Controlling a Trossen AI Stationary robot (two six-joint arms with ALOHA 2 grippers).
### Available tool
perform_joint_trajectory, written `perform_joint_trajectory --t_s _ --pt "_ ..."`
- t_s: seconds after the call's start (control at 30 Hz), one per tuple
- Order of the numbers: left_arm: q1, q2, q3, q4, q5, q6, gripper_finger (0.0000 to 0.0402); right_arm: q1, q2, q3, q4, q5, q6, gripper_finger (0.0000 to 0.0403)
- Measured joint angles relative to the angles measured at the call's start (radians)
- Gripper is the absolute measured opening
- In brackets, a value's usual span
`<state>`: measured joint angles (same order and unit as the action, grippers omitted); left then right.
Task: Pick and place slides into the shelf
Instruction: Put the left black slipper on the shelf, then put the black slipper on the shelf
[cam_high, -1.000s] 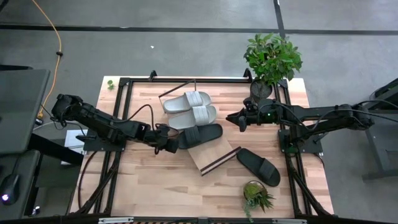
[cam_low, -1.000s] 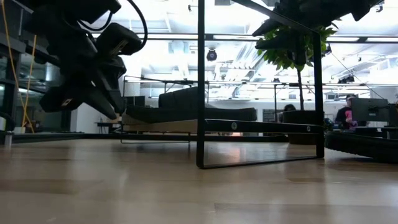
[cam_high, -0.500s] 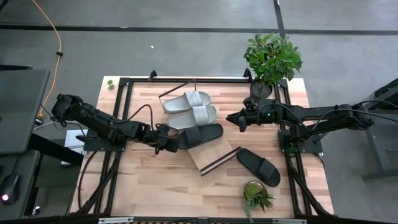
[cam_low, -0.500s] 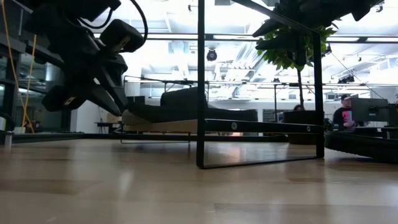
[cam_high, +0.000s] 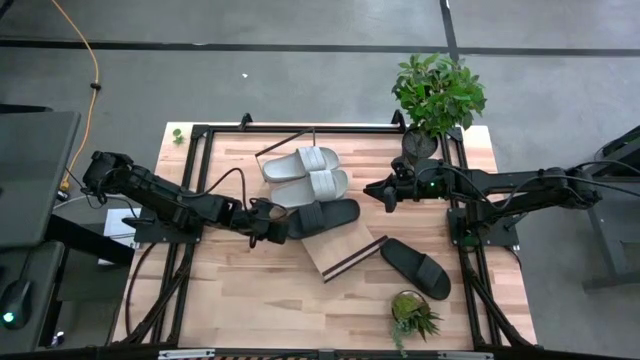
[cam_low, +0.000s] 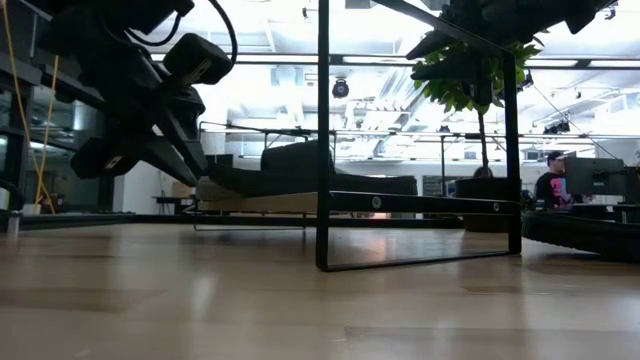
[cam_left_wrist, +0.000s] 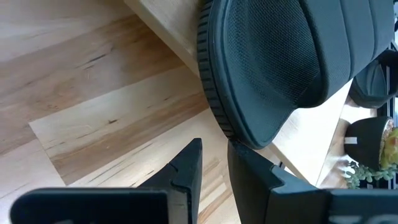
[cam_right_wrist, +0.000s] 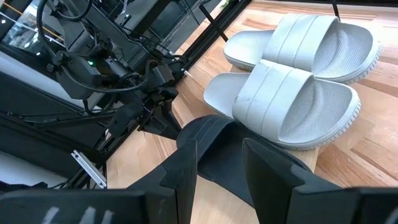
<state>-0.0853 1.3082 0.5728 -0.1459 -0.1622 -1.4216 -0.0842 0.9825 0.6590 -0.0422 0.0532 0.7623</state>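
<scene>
One black slide (cam_high: 322, 215) lies sole-down on the shelf (cam_high: 345, 252), a light-wood board slanting across the table, beside two light grey slides (cam_high: 300, 163) (cam_high: 325, 185). The left wrist view shows its toe (cam_left_wrist: 273, 62). The second black slide (cam_high: 415, 267) rests flat on the tabletop, to the right of the board. My left gripper (cam_high: 277, 222) (cam_left_wrist: 214, 146) is at that toe, its fingers narrowly apart with nothing between them. My right gripper (cam_high: 383, 193) (cam_right_wrist: 219, 144) waits open, in the air to the right of the shelf. My left gripper comes slanting down from the table's left at the toe end of the black slide. One fingertip (cam_left_wrist: 235, 149) stands right at the toe's sole rim (cam_left_wrist: 231, 132). I cannot tell whether it touches. The slide lies flat on the shelf board.
A large potted plant (cam_high: 437, 95) stands at the far right corner and a small plant (cam_high: 412, 312) near the front edge. Black frame rods (cam_low: 323, 130) rise at the shelf's ends. There is bare tabletop at the near left (cam_high: 240, 290). People show in the room behind.
In the low view my left gripper has edged up and a little toward the black slide on the shelf, tipping slightly. The slides and my right arm have kept still.
</scene>
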Motion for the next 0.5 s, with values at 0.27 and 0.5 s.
perform_joint_trajectory --t_s 0.27,0.5 --pt "0.0 -0.001 0.0 -0.068 0.106 0.066 0.0067 0.0 0.0 0.0 0.001 0.009 -0.004 0.0119" --pt "0.0 -0.001 0.0 -0.135 0.255 0.14 0.0067 -0.001 -0.043 0.0 -0.026 -0.006 -0.03 0.0119"
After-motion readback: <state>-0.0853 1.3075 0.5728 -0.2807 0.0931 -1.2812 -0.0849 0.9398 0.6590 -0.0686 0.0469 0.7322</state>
